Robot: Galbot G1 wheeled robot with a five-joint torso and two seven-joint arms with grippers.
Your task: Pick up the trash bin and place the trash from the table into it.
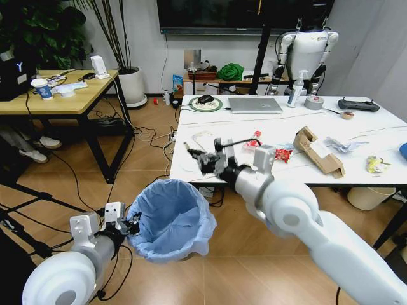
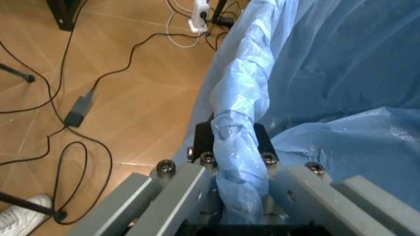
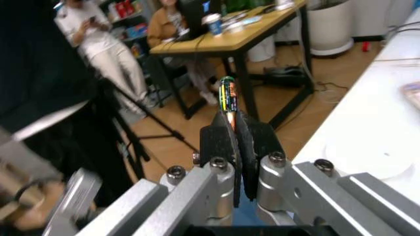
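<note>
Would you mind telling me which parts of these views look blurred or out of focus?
Right wrist view: the room behind is soft, the right gripper sharper. Left wrist view: the trash bin rim is crisp. Head view: the near arms look stretched.

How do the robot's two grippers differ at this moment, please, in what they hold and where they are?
The left gripper is clamped on the trash bin's bag-covered rim, low above the floor; the right gripper pinches a small cylindrical battery, higher up, beside the table edge and above the bin. Both are shut on something.
</note>
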